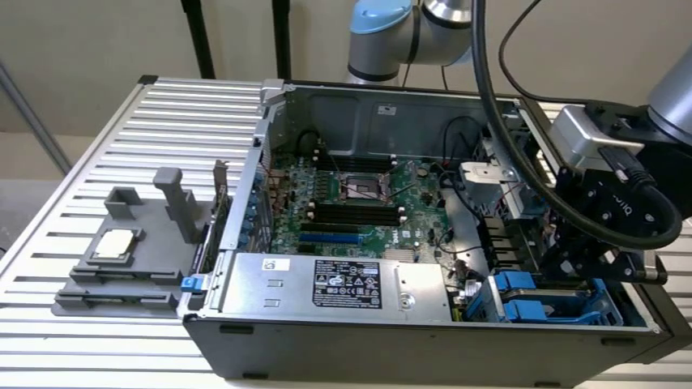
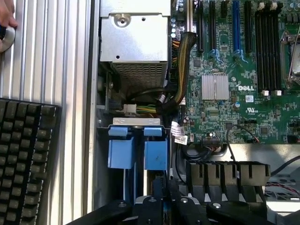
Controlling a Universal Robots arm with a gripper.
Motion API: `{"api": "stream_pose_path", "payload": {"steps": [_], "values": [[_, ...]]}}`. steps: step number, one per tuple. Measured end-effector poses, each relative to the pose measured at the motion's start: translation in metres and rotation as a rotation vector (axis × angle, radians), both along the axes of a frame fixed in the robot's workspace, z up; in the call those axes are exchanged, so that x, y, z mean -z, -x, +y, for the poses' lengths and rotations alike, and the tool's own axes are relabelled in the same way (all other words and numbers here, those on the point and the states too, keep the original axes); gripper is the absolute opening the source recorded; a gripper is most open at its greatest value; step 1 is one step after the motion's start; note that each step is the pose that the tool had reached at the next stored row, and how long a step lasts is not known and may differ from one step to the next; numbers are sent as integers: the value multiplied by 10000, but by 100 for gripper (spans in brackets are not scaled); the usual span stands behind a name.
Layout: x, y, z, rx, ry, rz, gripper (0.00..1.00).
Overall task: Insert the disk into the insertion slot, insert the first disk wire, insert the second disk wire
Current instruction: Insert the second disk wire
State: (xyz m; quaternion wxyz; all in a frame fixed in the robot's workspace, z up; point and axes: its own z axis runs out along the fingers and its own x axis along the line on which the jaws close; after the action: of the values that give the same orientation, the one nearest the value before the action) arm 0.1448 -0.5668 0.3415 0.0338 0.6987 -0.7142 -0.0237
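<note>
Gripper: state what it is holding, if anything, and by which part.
It seems to be holding something thin, but what and by which part cannot be told. The gripper hangs low over the blue carrier pieces in the drive bay at the case's corner, but its fingertips are hidden, so what they hold does not show.

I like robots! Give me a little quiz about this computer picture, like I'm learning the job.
1. True or false: the computer case lies open, so its green motherboard shows.
2. Pick one: what colour are the clips that the gripper hangs over? A red, B blue, C yellow.
3. Fill the gap: in the wrist view, a black ____ lies on the slatted table beside the case.

Key: 1 true. 2 B, blue. 3 keyboard.
</note>
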Motion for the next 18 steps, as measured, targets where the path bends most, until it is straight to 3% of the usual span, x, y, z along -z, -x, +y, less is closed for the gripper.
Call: {"api": "stream_pose_path", "payload": {"steps": [6, 13, 15, 18], "values": [[28, -4, -15, -18, -116, 0, 17], [42, -11, -34, -25, -155, 0, 17], [6, -11, -35, -26, -165, 22, 25], [-105, -6, -42, -24, -159, 37, 25]]}}
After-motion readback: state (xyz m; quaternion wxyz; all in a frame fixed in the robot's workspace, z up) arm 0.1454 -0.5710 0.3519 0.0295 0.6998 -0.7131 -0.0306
